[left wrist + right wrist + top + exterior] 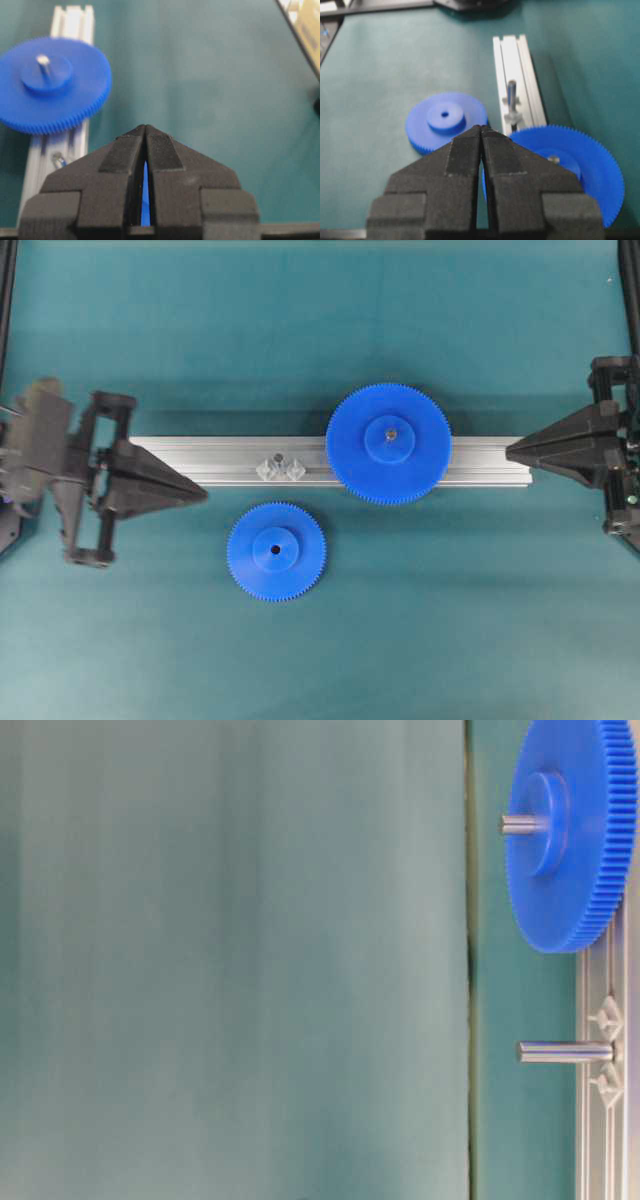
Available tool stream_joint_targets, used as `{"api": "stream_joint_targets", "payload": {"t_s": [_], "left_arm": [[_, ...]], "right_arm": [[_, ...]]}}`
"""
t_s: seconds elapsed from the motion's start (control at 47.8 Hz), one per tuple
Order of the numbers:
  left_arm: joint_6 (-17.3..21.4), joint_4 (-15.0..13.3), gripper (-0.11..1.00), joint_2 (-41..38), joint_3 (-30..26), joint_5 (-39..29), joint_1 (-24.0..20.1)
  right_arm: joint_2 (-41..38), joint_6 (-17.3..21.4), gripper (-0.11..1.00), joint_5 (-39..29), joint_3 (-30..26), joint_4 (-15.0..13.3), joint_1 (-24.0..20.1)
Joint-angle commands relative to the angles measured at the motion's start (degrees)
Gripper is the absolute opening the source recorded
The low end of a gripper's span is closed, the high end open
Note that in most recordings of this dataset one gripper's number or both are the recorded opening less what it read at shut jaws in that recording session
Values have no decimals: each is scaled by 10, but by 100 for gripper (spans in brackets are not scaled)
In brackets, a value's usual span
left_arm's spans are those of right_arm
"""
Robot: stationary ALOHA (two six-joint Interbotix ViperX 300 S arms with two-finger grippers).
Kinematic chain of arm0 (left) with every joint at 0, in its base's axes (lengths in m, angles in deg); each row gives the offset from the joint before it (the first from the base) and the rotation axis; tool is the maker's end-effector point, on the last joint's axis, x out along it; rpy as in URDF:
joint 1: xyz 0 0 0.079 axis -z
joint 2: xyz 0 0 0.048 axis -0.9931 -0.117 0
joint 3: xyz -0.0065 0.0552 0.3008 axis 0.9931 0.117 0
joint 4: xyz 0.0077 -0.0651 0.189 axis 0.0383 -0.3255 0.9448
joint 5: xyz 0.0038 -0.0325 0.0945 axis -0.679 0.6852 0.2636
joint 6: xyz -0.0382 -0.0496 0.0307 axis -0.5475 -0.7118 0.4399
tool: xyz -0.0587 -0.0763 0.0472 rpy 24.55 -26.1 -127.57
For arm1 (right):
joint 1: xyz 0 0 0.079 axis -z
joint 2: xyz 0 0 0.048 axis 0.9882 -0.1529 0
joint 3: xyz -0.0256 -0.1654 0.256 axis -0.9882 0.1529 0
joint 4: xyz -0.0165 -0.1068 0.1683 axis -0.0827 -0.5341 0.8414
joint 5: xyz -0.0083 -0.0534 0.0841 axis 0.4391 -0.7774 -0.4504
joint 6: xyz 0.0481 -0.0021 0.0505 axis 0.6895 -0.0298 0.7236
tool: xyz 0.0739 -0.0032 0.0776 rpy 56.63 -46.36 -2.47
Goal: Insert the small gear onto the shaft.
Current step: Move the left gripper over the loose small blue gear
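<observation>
The small gear lies flat on the teal mat just in front of the bar, hub up, and shows in the right wrist view. The shaft stands upright on the bar on a clear base, bare; it also shows as a shaft and as a sideways pin. My left gripper is shut and empty, its tip left of the shaft and up-left of the small gear. The left gripper shows blue through its slit. My right gripper is shut and empty at the bar's right end, right gripper.
A long grooved aluminium bar runs across the middle of the mat. A larger blue gear with a metal pin at its hub sits on the bar, right of the shaft, larger gear.
</observation>
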Motion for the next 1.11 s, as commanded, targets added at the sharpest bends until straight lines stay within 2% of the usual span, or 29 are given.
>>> {"api": "stream_joint_targets", "payload": {"t_s": [0.0, 0.815, 1.087], "left_arm": [[1, 1, 0, -25, -31, -18, 3], [3, 2, 0, -184, -170, -164, 31], [3, 2, 0, -240, -221, -209, 33]], "right_arm": [[-6, 5, 7, -10, -16, 1, 1], [-8, 5, 7, -85, -16, 1, 4], [-6, 5, 7, -89, -13, 0, 4]]}}
